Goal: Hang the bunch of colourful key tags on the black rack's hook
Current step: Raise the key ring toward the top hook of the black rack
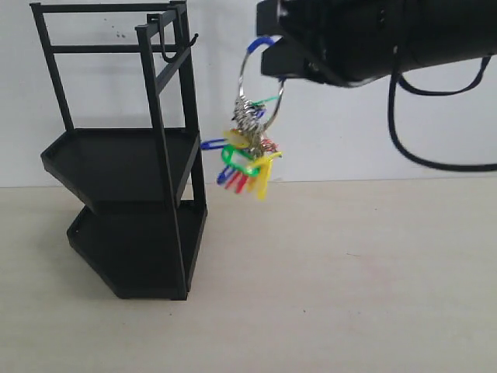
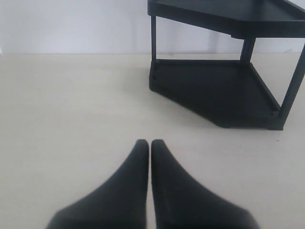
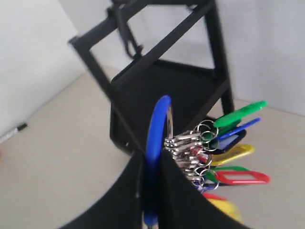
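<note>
Exterior view, left to right. Black rack (image 1: 116, 155): stands upright on the pale table (image 1: 349, 272), both tray shelves bare. Hook (image 1: 180, 50): juts from the rack's top rail toward the right, tip upturned, nothing on it. Colourful key tag bunch (image 1: 248, 151): hangs in the air just right of the rack, clear of its front post, tags about level with the rack's upper shelf. Blue loop (image 1: 262, 43) at the top of the bunch: sits about level with the hook, right of it, not touching. Right gripper (image 1: 281, 58): clamps the loop from the right, well above the table. Black cable (image 1: 404, 140): droops from the arm, far right of the rack.

Left wrist view. Left gripper (image 2: 150, 143): fingers pressed together, nothing between them, low over the table in front of the rack (image 2: 214, 90); lower shelf bare.

Right wrist view. Right gripper (image 3: 151, 160): pinches the blue loop (image 3: 157, 129) between its fingers; metal rings and tags of the bunch (image 3: 214, 157) fan out beside them. Rack (image 3: 162, 90) beyond the loop, hook (image 3: 128, 38) on its upper rail, apart from the loop.
</note>
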{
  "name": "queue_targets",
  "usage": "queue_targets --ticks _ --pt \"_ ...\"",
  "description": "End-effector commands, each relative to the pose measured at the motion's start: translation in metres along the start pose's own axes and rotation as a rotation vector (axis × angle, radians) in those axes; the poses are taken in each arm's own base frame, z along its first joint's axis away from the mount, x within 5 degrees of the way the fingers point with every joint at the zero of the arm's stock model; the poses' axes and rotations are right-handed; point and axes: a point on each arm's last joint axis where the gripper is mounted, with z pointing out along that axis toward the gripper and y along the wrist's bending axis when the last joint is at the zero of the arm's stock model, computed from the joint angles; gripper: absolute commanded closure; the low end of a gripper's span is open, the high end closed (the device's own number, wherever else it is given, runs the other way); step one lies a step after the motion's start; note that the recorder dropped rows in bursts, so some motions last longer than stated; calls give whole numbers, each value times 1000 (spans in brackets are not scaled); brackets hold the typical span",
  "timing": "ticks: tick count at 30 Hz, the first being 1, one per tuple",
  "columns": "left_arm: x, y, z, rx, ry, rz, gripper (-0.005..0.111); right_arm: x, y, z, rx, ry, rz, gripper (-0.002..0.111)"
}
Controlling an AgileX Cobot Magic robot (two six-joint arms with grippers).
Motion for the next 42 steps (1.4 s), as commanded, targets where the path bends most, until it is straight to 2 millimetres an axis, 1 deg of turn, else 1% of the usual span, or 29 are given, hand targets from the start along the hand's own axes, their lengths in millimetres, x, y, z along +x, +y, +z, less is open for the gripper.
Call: queue_targets --ticks 1,2,3,4,5,6,7,9,10,11,12,13,14,15,16,17,18,19,23,28,33,36,37,40,42 --pt "-2 0 0 -2 -17 -18 102 -2 3 4 34 -38 -68 108" --pt "-2 0 0 -2 -17 -18 102 -11 -2 3 87 -136 10 108" --pt "-2 0 0 -2 -17 -18 102 -15 -4 2 107 -180 59 108" --pt "-2 0 0 -2 -17 -18 102 -13 -2 4 93 -166 82 108" --pt "-2 0 0 -2 -17 -18 102 -7 1 8 68 -112 51 108" --pt "-2 0 0 -2 -17 -18 102 2 7 11 25 -22 -39 108" --pt "-2 0 0 -2 -17 -18 102 4 7 12 22 -4 -69 108" --pt "-2 0 0 -2 -17 -18 102 -6 -2 8 87 -96 -45 108" --pt "-2 0 0 -2 -17 -18 102 -14 -6 4 123 -176 21 108" --pt "-2 0 0 -2 -17 -18 102 -14 -6 4 118 -175 47 108" --pt "-2 0 0 -2 -17 -18 102 -9 -3 7 94 -130 44 108" --pt "-2 0 0 -2 -17 -18 102 3 2 13 38 -13 -8 108" --pt "-2 0 0 -2 -17 -18 102 7 3 14 23 21 -34 108" --pt "-2 0 0 -2 -17 -18 102 7 2 15 31 18 -52 108" --pt "-2 0 0 -2 -17 -18 102 2 -3 14 63 -24 -48 108" --pt "-2 0 0 -2 -17 -18 102 -6 -8 12 111 -109 -22 108" --pt "-2 0 0 -2 -17 -18 102 -8 -9 12 125 -139 0 108" --pt "-2 0 0 -2 -17 -18 102 -8 -10 13 125 -140 15 108" --pt "-2 0 0 -2 -17 -18 102 3 -4 25 95 -63 -51 108" --pt "-2 0 0 -2 -17 -18 102 0 -6 35 158 -150 -97 108" --pt "-2 0 0 -2 -17 -18 102 -3 -9 36 184 -194 -102 108" --pt "-2 0 0 -2 -17 -18 102 -1 1 38 161 -186 -141 108" --pt "-2 0 0 -2 -17 -18 102 1 7 39 146 -181 -162 108" --pt "-2 0 0 -2 -17 -18 102 7 33 44 89 -190 -229 108" --pt "-2 0 0 -2 -17 -18 102 4 43 43 96 -256 -250 108"
